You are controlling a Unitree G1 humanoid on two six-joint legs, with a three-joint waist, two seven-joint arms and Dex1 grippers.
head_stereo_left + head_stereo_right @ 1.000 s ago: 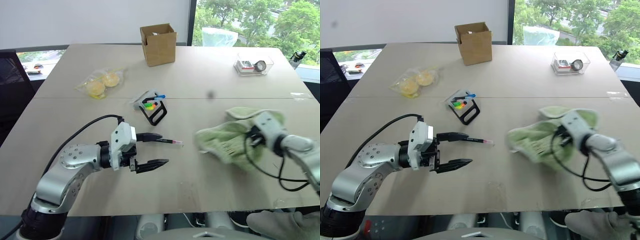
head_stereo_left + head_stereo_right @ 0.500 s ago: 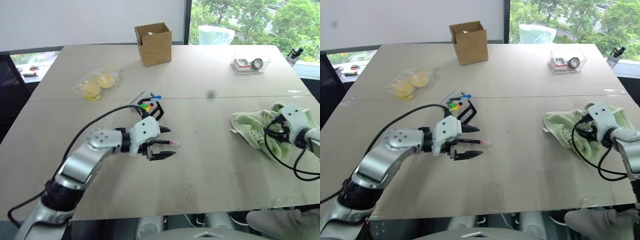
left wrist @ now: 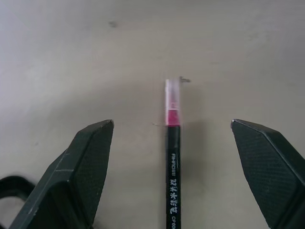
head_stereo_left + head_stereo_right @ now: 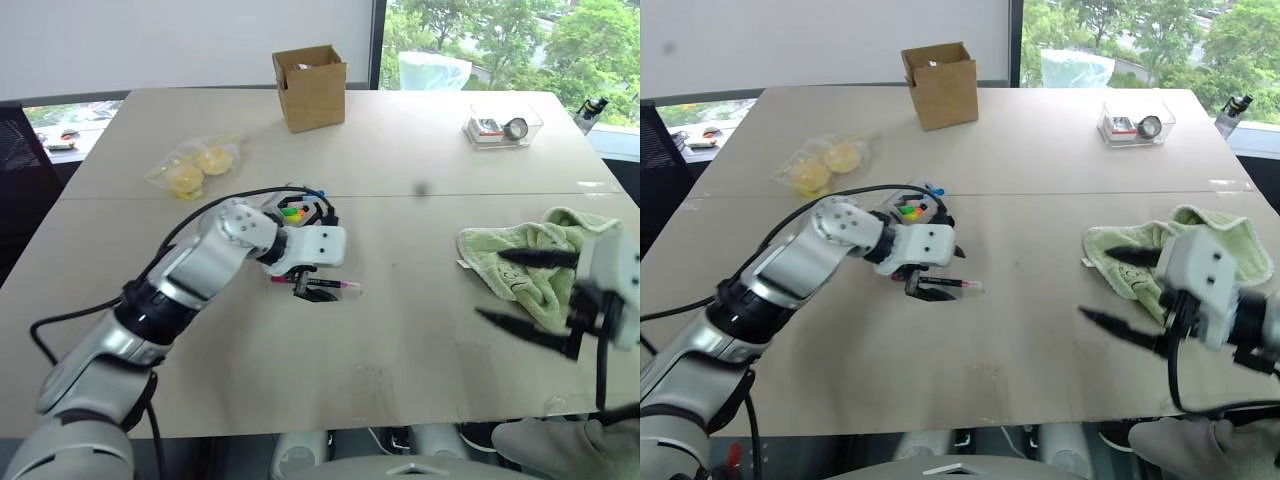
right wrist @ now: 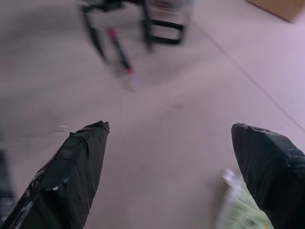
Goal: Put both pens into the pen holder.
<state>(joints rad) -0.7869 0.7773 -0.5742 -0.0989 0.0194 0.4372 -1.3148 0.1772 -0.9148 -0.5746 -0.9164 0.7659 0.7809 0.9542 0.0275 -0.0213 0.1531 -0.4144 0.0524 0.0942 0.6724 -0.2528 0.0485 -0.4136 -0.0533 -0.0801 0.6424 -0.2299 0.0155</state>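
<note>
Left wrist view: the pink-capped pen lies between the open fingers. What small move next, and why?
Probably lower the left hand a little and close on the pen. The pen lies flat on the table, lined up midway between the fingers, which stand wide apart and clear of it, so nothing is gripped yet.

On the pale table (image 4: 420,330) we see a brown cardboard box (image 4: 311,88) at the far edge, a clear bag of yellow buns (image 4: 196,167), a clear plastic tray (image 4: 506,126) and a crumpled green towel (image 4: 520,262).
</note>
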